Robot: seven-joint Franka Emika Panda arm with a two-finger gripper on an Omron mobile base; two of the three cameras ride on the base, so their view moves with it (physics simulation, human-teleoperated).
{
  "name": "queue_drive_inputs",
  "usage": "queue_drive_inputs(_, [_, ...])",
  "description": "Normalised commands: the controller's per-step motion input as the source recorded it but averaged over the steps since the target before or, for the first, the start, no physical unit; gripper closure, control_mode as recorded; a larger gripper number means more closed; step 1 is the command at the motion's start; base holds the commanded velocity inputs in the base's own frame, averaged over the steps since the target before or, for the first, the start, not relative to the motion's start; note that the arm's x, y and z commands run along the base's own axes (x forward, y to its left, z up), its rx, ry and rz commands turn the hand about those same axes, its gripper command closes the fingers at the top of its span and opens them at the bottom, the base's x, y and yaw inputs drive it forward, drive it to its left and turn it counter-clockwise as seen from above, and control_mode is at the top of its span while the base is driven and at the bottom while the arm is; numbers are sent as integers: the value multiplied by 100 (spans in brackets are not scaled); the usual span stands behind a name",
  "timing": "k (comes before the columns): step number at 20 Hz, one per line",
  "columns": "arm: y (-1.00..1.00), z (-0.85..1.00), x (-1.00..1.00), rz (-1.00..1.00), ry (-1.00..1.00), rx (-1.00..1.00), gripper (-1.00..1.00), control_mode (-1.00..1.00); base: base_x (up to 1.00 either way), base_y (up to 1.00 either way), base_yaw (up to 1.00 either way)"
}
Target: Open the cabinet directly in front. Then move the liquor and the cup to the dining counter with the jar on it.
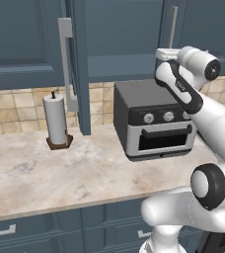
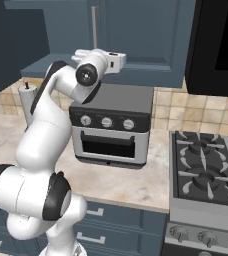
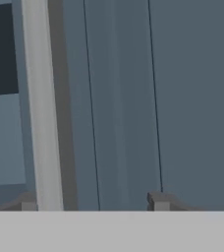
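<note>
The cabinet (image 1: 198, 29) hangs above the counter. Its left door (image 1: 80, 64) stands swung out, edge-on, with its silver handle (image 1: 65, 59) facing me. The right door (image 2: 141, 35) is shut. My gripper (image 3: 93, 203) is up against that door, seen from the sides as the white hand (image 2: 117, 60) (image 1: 166, 53). In the hand view its fingers stand apart, with the door's long silver bar handle (image 3: 40, 108) just inside the left fingertip (image 3: 28, 204) and untouched by the right one. The liquor, cup, dining counter and jar are out of view.
A grey toaster oven (image 1: 154, 121) sits on the beige marbled counter (image 1: 60, 173) right under my hand. A paper towel roll (image 1: 56, 121) stands to its left by the tiled wall. A gas stove (image 2: 206, 170) lies to the right, with a dark appliance (image 2: 218, 40) above it.
</note>
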Motion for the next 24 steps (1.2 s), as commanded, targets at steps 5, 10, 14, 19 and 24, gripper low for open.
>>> queue_drive_inputs(5, [0, -1, 29, 0, 1, 0, 100, -100, 0, 0, 0])
queue_drive_inputs(10, [0, 0, 0, 0, 0, 0, 100, -100, 0, 0, 0])
queue_drive_inputs(14, [-5, 0, 0, 0, 0, 0, 100, -100, 0, 0, 0])
queue_drive_inputs(19, [-72, 16, -68, 0, -1, 0, 100, -100, 0, 0, 0])
queue_drive_inputs(24, [-99, 20, -100, 0, -3, 2, 100, -100, 0, 0, 0])
